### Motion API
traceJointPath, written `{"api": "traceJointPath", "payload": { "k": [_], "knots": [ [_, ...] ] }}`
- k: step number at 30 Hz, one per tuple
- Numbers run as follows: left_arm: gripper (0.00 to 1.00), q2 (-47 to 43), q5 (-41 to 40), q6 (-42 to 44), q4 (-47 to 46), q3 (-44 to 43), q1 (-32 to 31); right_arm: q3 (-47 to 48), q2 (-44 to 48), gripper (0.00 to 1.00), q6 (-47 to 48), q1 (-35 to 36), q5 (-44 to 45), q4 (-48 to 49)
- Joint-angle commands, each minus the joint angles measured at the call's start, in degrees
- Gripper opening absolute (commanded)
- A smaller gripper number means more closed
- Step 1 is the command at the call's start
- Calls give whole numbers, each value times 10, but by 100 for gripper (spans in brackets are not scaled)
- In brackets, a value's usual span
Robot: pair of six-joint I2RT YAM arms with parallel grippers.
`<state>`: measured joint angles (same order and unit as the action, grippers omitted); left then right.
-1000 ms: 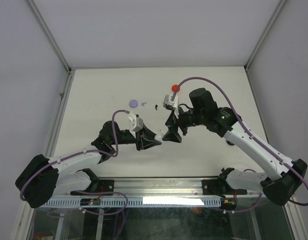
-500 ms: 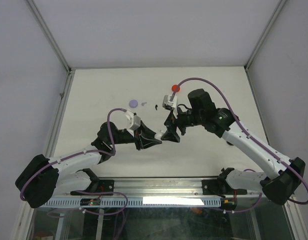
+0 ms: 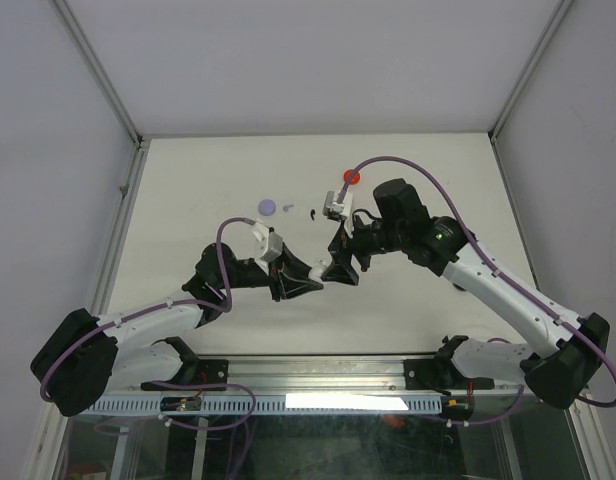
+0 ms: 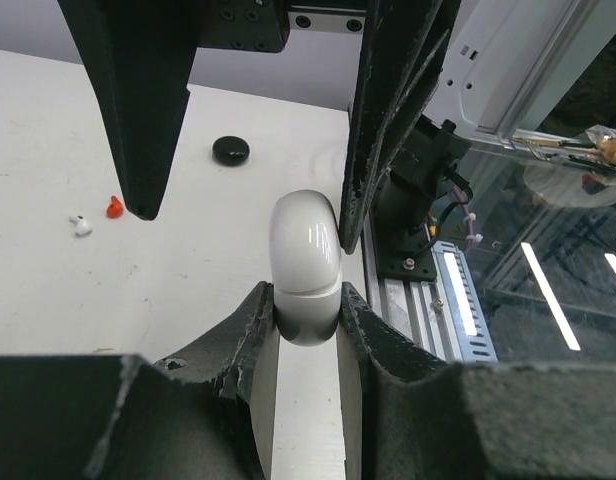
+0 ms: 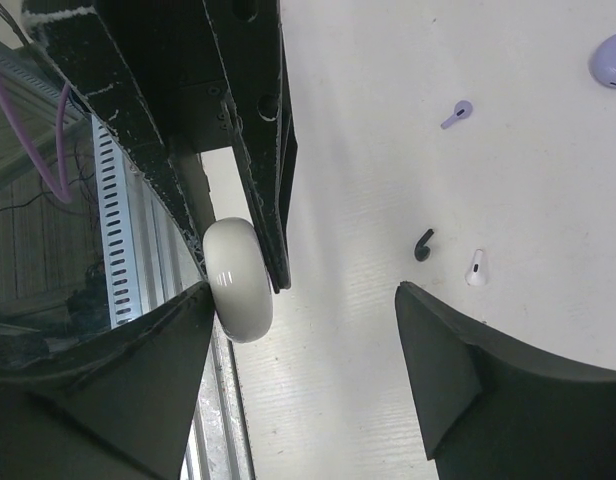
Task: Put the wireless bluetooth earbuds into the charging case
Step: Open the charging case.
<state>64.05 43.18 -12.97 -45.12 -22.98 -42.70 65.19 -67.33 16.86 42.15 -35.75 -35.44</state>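
2 left fingers (image 4: 256,345) pinch case (image 4: 306,262), far from edges.

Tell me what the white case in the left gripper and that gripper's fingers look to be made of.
White case: likely hard glossy plastic; sharp reflections and a thin seam show on its rounded shell. Left gripper fingers: matte black, probably plastic, perhaps printed; the edges look grainy and take no shine.
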Motion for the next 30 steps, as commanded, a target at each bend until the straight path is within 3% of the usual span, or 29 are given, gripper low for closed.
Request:
{"api": "traceJointPath", "payload": {
  "k": [1, 25, 30],
  "knots": [
    [0, -15, 45, 31, -11, -4, -5, 18, 16, 75, -6, -1, 30, 32],
    [0, -37, 76, 64, -10, 15, -5, 29, -4, 74, -21, -1, 53, 18],
    [0, -42, 35, 71, -7, 24, -5, 33, -4, 74, -28, -1, 33, 22]
  ]
}}
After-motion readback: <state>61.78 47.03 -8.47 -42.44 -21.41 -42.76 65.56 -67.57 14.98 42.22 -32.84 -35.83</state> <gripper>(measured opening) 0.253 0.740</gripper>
